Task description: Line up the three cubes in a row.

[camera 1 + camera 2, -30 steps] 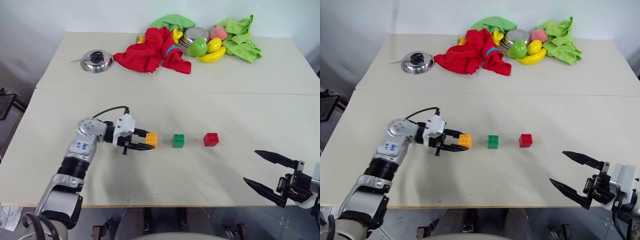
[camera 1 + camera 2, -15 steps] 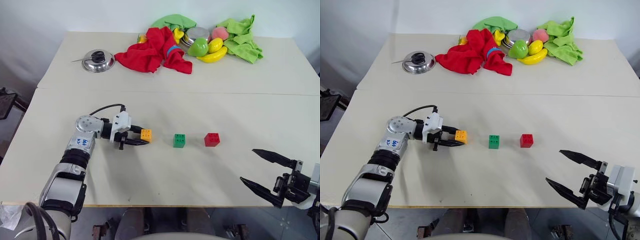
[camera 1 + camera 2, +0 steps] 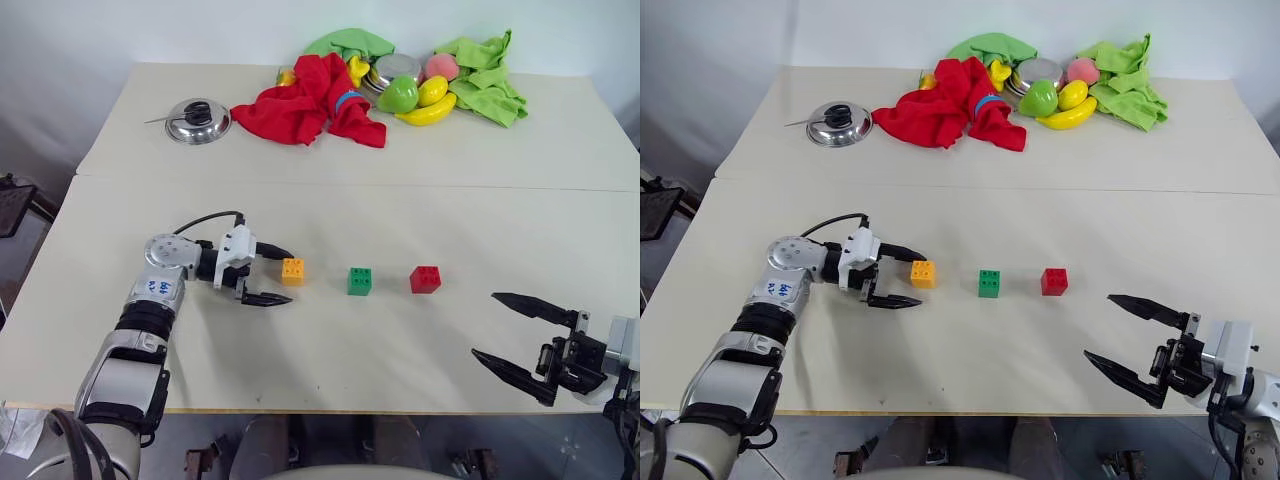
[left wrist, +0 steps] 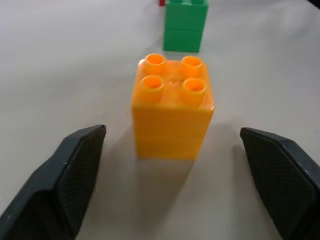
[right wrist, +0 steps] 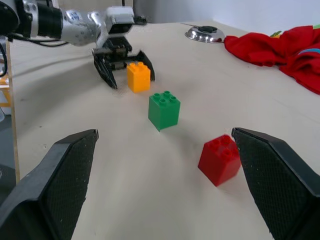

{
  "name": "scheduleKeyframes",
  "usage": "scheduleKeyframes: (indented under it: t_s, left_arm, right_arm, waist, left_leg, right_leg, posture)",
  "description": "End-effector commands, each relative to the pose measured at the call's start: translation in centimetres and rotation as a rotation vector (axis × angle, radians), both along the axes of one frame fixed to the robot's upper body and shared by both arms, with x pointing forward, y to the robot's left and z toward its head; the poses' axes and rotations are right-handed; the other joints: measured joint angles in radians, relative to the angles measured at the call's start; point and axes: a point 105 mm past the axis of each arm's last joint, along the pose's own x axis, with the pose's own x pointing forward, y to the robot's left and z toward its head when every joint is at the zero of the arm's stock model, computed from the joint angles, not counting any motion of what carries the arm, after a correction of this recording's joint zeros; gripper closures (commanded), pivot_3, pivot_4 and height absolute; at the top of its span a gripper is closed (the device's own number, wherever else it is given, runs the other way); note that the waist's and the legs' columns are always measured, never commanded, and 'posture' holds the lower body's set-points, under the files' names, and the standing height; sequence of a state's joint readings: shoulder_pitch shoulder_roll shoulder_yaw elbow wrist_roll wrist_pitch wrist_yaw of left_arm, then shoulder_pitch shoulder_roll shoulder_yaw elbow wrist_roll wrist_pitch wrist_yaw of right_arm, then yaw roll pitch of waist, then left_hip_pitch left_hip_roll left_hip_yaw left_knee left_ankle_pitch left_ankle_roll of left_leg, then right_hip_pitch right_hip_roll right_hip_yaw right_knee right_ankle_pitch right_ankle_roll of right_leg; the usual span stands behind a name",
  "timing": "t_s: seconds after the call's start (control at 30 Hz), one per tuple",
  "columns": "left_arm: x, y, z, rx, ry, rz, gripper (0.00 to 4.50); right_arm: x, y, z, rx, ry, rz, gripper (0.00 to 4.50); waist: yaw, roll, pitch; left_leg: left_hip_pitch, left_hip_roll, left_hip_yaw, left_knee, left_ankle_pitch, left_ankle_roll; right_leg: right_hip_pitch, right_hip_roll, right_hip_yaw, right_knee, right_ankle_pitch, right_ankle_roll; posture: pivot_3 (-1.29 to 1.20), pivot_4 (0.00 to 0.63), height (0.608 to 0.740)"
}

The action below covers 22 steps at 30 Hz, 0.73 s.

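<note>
Jaws of the left gripper [image 3: 272, 276] stand released around the orange cube [image 3: 293, 270], touching neither side, which suggests the cube has been set where it belongs. From left to right the orange, green cube [image 3: 359, 281] and red cube [image 3: 424, 279] sit on the counter [image 3: 330, 220] in a near-even row, apart from each other. Right gripper [image 3: 518, 334] hangs beyond the red one, jaws released and empty, out of the way.

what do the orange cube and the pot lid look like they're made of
Orange cube: looks like moulded plastic, smooth and slightly glossy, with four hollow studs on top and one even colour throughout.
Pot lid: looks like polished metal, probably steel, with a mirror-like silver dome and a dark knob, likely plastic.
</note>
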State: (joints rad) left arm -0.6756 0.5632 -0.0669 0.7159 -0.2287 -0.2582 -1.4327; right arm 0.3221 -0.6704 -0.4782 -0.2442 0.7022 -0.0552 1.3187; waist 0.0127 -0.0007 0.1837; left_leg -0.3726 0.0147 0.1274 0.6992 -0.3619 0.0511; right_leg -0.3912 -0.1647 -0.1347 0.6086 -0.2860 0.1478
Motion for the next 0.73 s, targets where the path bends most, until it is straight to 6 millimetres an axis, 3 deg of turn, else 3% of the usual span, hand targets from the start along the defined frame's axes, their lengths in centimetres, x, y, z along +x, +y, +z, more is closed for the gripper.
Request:
scheduleKeyframes:
  t_s: [0.03, 0.2, 0.33, 0.47, 0.73]
  left_arm:
    - [-1.0, 2.7, 2.5, -0.059, -0.048, 0.038, 0.06]
    - [-4.0, 7.1, 3.9, -0.102, -0.075, 0.180, 0.06]
    - [-5.5, 9.9, 3.6, -0.118, -0.064, 0.353, 0.06]
    - [-6.0, 10.4, 3.2, -0.124, -0.056, 0.385, 0.06]
    - [-5.2, 9.7, 3.3, -0.164, -0.059, 0.383, 0.06]
  right_arm:
    - [-0.2, -1.2, 0.7, -0.044, -0.011, 0.013, 0.00]
    - [0.1, -3.0, 1.4, -0.101, -0.017, 0.025, 0.00]
    - [0.3, -3.5, 1.9, -0.099, -0.058, 0.013, 0.00]
    - [0.2, -3.1, 1.7, -0.062, -0.082, 0.026, 0.00]
    - [0.5, -0.6, 0.8, 0.018, -0.111, 0.082, 0.00]
  waist:
    - [-0.006, 0.000, 0.000]
    - [-0.017, 0.000, 0.000]
    - [-0.016, 0.001, 0.000]
    - [0.002, 0.001, 0.000]
    - [0.004, 0.002, 0.000]
  left_leg:
    - [0.000, 0.000, 0.000, 0.000, 0.000, 0.000]
    - [0.001, 0.000, -0.001, 0.000, 0.000, 0.000]
    - [0.001, 0.001, -0.002, 0.000, 0.000, 0.000]
    - [0.001, 0.000, -0.003, 0.000, 0.000, 0.000]
    - [0.001, 0.000, -0.002, 0.000, -0.001, -0.001]
  right_leg:
    - [0.000, 0.000, 0.000, 0.000, 0.000, 0.000]
    - [0.001, -0.001, 0.000, 0.000, 0.000, 0.000]
    - [0.001, -0.001, 0.000, 0.000, 0.000, 0.000]
    - [0.002, -0.003, -0.001, 0.000, 0.000, 0.000]
    - [0.001, -0.002, -0.001, 0.001, 0.000, -0.001]
  posture:
    - [0.00, 0.150, 0.740]
    - [0.00, 0.150, 0.740]
    - [0.00, 0.150, 0.740]
    - [0.00, 0.150, 0.740]
    - [0.00, 0.150, 0.740]
